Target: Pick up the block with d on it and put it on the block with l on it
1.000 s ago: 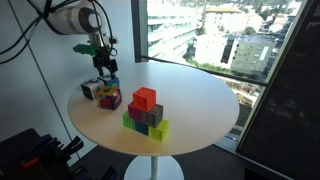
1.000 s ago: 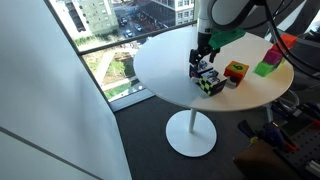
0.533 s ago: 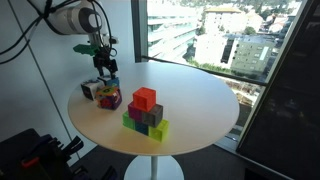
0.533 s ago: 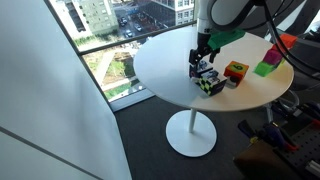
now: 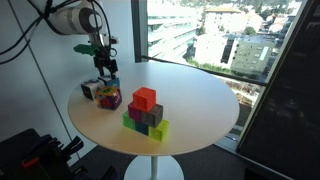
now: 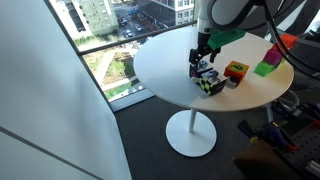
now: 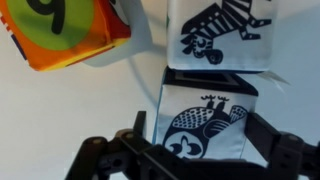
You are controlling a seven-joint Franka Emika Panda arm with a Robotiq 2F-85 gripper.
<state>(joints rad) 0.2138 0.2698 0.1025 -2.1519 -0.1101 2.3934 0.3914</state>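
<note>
Table [image 5: 200, 110], round and white, lies under the gripper [image 5: 104, 70]. I see its jaws standing wide apart, clamped on nothing. The block with a bird on it [image 7: 208, 130] sits directly between them, one jaw at each side. The block with a zebra on it [image 5: 90, 90] stands near, outside the jaws.

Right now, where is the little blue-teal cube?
In an exterior view, the small blue-teal cube sits in the bottom row of the stack, between the green and yellow cubes.
</note>
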